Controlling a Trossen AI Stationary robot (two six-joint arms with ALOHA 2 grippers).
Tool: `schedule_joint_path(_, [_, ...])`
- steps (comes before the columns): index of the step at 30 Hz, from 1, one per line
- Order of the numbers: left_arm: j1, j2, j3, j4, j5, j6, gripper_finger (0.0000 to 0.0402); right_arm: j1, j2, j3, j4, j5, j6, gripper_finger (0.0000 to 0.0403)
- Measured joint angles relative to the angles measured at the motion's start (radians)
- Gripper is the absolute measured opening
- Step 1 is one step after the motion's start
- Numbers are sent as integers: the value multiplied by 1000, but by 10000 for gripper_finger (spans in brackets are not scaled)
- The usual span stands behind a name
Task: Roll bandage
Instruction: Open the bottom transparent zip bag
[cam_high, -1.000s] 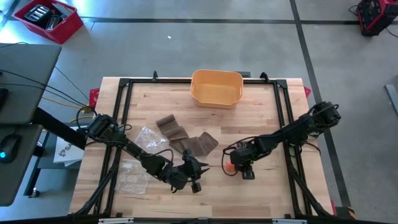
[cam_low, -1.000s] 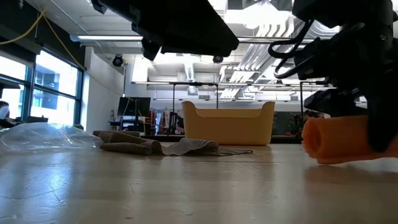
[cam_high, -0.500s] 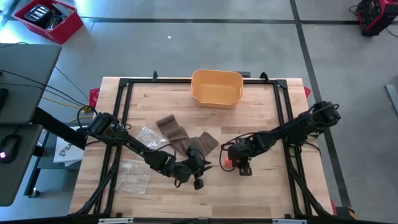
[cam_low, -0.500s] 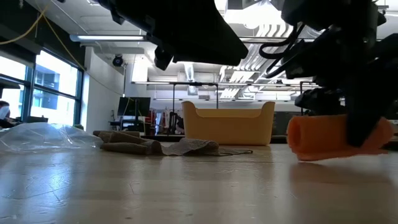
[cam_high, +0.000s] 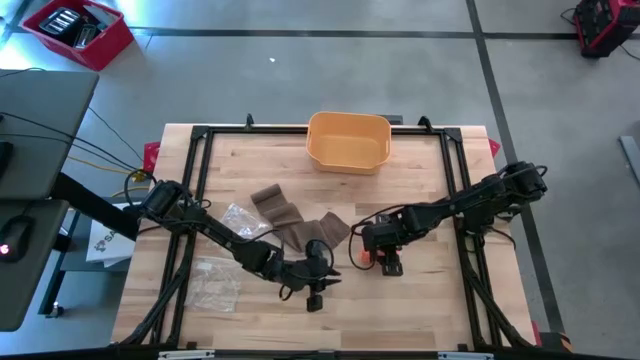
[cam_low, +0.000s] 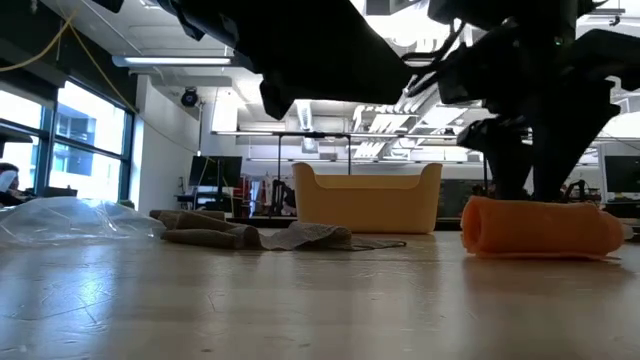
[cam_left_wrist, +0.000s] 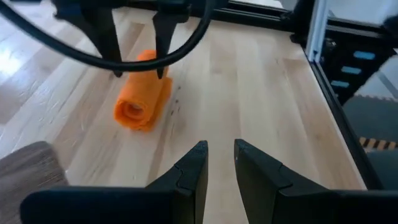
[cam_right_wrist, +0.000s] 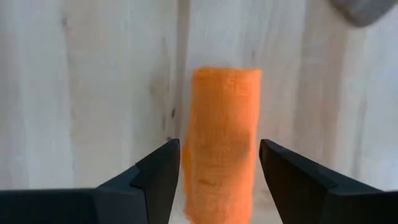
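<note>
Standing by the table, high view: right gripper (cam_high: 386, 262) sits over the small orange rolled fabric bandage (cam_high: 366, 257) on the pale wooden table (cam_high: 440, 310); a second ago it was a little nearer the table's front edge. Left gripper (cam_high: 314, 299) has barely moved along the front, near the crumpled brown cloth strips (cam_high: 300, 226). Yellow plastic bin (cam_high: 348, 140) at the far edge; clear plastic wrappers (cam_high: 215, 282) lie toward the left side.

Low view: orange roll (cam_low: 540, 226) rests flat on the wood, dark fingers rising above it. Earlier they clasped it.

Left wrist view: the roll (cam_left_wrist: 143, 99) lies ahead, the right arm's fingertips (cam_left_wrist: 115, 67) straddling it; own fingers (cam_left_wrist: 189, 171) stand narrowly parted, holding nothing.

Right wrist view: fingers (cam_right_wrist: 155, 171) spread to either side of the roll (cam_right_wrist: 222, 143), apparently no longer pinching it.

Judgement: the grip has just been let go, so the rolled bandage looks set down and finished.
</note>
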Motion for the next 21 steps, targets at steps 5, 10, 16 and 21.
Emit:
schedule_joint_path(5, [-32,-32,0,-90,-62,-132,73,21,0,31,-78,176,30,216])
schedule_joint_path(10, [-111,-75,0,-321,-136,-309,56,86,-1,18,82,451,220,216])
schedule_joint_path(16, [-204,-157,0,-636,-183,-643,25,169,-1,12,363,496,170,216])
schedule_joint_path(21, [-261,-237,0,-978,-77,-880,4,205,-1,12,559,497,94,216])
